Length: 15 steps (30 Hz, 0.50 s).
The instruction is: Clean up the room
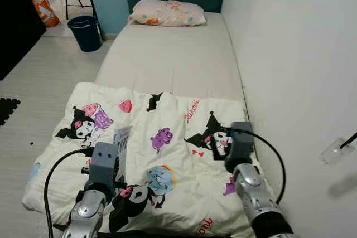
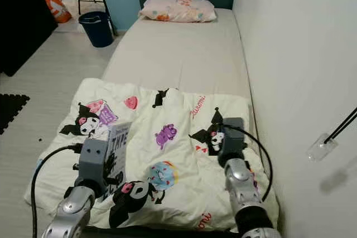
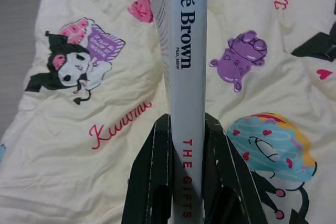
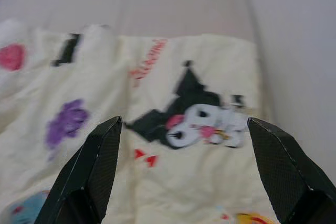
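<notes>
My left gripper [image 3: 187, 182] is clamped on a book [image 3: 184, 72], spine up, over the quilt's [image 1: 178, 160] left half. My right gripper [image 4: 191, 171] hovers wide apart and empty near the wall-side edge. Beyond the quilt, bare mattress [image 1: 173, 59] runs to the pillow [image 1: 167, 13]; floor [image 1: 50, 82] lies left.
</notes>
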{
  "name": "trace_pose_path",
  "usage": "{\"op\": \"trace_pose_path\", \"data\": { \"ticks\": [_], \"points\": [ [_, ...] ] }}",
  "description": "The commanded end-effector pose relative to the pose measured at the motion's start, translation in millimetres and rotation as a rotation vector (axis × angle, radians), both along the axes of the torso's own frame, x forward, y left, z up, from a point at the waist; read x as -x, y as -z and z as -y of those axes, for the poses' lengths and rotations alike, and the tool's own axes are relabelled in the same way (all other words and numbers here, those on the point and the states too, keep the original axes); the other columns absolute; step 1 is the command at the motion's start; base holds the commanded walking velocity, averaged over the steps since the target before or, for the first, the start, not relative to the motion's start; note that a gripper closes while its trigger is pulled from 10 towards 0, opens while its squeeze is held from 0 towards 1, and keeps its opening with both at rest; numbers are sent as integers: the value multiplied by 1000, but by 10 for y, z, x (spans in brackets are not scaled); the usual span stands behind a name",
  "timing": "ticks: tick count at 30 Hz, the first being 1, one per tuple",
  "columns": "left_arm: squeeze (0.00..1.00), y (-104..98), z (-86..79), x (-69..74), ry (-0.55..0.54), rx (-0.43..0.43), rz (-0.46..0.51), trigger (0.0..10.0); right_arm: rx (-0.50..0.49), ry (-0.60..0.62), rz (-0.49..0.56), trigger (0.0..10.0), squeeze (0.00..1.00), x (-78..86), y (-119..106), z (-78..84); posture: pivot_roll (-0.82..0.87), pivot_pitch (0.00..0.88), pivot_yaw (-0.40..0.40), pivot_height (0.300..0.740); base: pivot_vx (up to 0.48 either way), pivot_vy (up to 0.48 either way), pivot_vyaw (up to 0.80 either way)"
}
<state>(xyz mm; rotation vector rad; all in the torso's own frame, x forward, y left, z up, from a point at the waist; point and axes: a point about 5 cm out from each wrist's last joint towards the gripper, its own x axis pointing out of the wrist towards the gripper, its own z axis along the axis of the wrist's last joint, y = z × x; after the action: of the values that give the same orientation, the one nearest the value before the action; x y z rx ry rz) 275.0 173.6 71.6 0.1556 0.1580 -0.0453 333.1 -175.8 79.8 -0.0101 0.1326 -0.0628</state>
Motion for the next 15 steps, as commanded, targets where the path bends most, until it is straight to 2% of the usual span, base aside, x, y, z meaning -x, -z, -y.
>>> {"op": "trace_pose_path", "data": {
  "ticks": [1,5,7,8,15],
  "points": [
    [0,3,30,-27,19,14,15,10000,26,52,-35,10000,0,39,81,57,5,115,38,740,0,0,0],
    [0,7,39,-38,26,15,14,10000,31,59,-50,10000,0,55,113,72,-1,112,42,740,0,0,0],
    [0,8,43,-39,26,17,13,10000,23,41,-48,10000,0,55,118,45,-3,113,44,740,0,0,0],
    [0,10,51,-33,24,22,14,10000,8,-9,-49,10000,0,54,128,-21,-1,113,41,740,0,0,0],
    [0,10,50,-13,24,27,17,10000,4,-29,-56,10000,0,50,142,-62,4,115,36,740,0,0,0]
  ]
}}
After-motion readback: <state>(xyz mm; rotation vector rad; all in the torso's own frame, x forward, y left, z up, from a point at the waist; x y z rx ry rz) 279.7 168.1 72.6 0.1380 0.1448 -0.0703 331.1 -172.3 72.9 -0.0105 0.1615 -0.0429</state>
